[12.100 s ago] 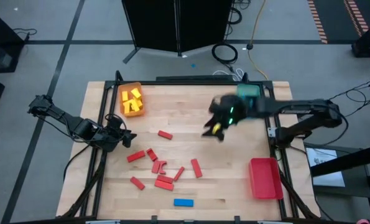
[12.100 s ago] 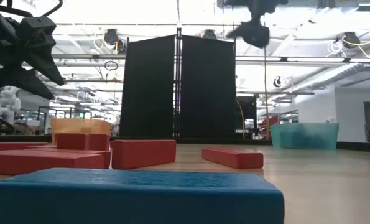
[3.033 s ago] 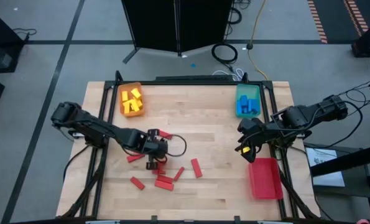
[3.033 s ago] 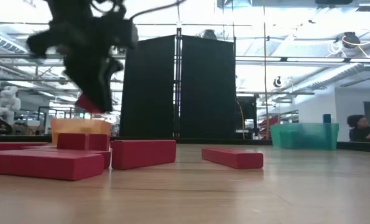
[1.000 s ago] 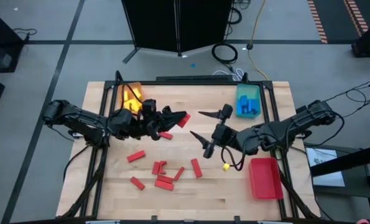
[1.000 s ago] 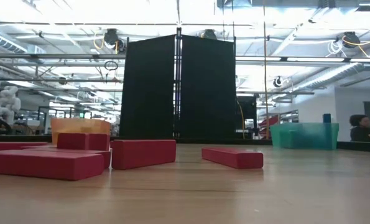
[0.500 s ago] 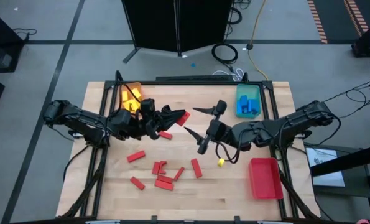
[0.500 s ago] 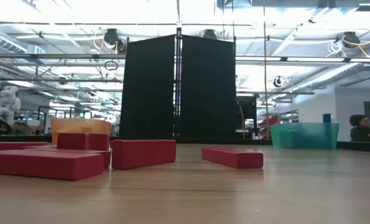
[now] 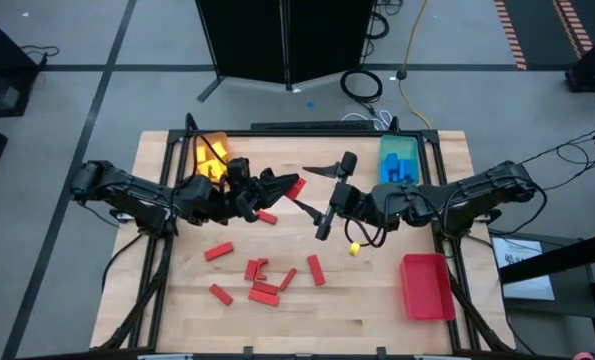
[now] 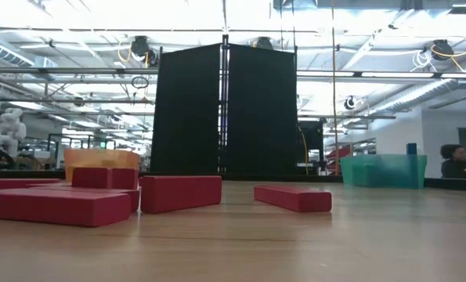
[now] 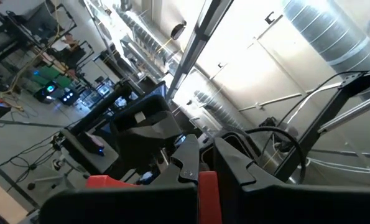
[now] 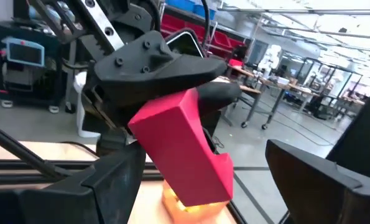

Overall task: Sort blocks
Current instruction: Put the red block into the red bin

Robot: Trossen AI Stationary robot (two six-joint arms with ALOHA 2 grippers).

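Now our left tool (image 9: 282, 187) pinches 1 red block (image 9: 295, 189); rigid, light, slick-faced, best taken across its free end by our spread right tool (image 9: 314, 195), at 3 o'clock.

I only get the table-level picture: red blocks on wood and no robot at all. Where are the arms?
Observer: Both are up over the middle of the table. The left gripper is shut on a red block.
Visitor: And the other one?
Observer: The right gripper is wide open and faces that block, with one finger on each side of it.
Visitor: Where would red ones go?
Observer: Probably into the red tray at the table's right edge. It holds no blocks.
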